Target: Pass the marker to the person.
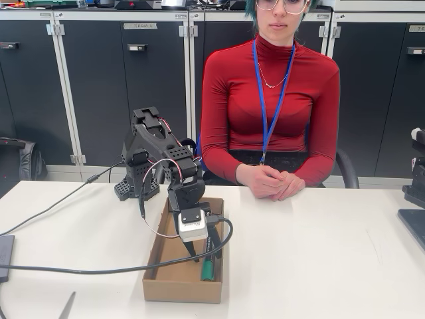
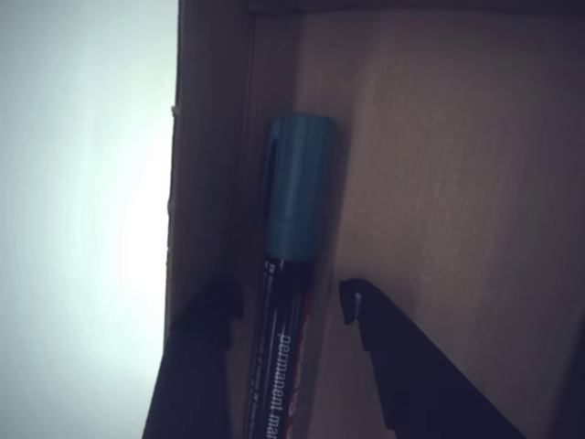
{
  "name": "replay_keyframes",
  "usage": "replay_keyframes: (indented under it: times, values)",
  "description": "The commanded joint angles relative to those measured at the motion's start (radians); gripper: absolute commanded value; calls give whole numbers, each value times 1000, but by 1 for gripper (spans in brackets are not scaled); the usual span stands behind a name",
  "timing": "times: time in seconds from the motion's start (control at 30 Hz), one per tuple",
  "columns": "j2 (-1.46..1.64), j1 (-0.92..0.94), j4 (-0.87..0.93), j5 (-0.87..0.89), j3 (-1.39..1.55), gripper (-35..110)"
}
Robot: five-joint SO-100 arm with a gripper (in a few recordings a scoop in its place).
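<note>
The marker [image 1: 208, 269] lies in a shallow cardboard box [image 1: 174, 287] on the white table, against the box's right wall in the fixed view. In the wrist view the marker [image 2: 294, 192] shows a green cap and a dark printed body along the box wall. My gripper [image 1: 202, 256] is lowered into the box and open, its fingers [image 2: 358, 304] on either side of the marker's body, with a gap on one side. The person [image 1: 272, 100] in a red turtleneck with a blue lanyard sits behind the table, hands [image 1: 273, 183] folded on its far edge.
A black cable [image 1: 99, 269] loops across the table from the left and over the box to the gripper's camera. A grey blade-like object [image 1: 66, 306] lies at the front left edge. Dark equipment [image 1: 415, 189] stands at the right edge. Cabinets line the back wall.
</note>
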Motion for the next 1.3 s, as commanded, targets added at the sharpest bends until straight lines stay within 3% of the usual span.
replay_keyframes:
  times: [0.0,0.43,0.63,1.27]
  values:
    - [5,-23,25,-20,-52,19]
    - [-32,49,147,-43,-49,16]
    - [-31,52,144,-43,-54,-5]
    - [110,49,245,120,-330,-5]
